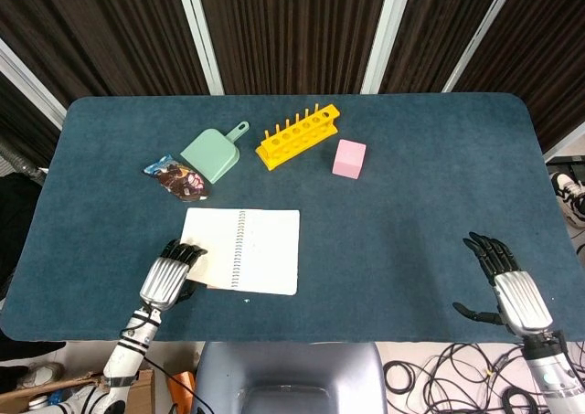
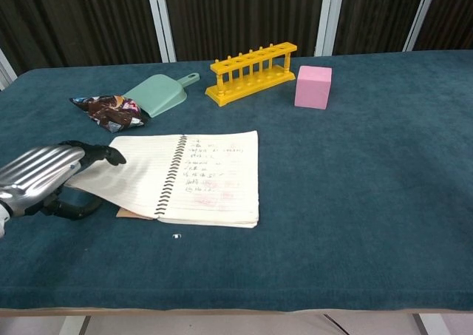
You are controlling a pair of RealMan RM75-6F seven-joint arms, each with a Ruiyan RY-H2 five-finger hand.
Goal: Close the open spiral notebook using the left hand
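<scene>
The spiral notebook (image 1: 251,249) (image 2: 199,176) lies open near the table's front edge, its right page written on. Its left page stack is raised off the table, showing a brown cover beneath. My left hand (image 1: 169,275) (image 2: 46,178) grips the outer edge of that left stack, fingers on top of the pages and thumb underneath. My right hand (image 1: 507,284) hovers open at the table's front right corner, far from the notebook; the chest view does not show it.
Behind the notebook lie a snack packet (image 1: 177,178) (image 2: 109,111), a green scoop (image 1: 213,153) (image 2: 157,95), a yellow tube rack (image 1: 297,136) (image 2: 253,70) and a pink block (image 1: 348,158) (image 2: 313,86). The blue table cloth (image 1: 411,204) ends just in front of the notebook.
</scene>
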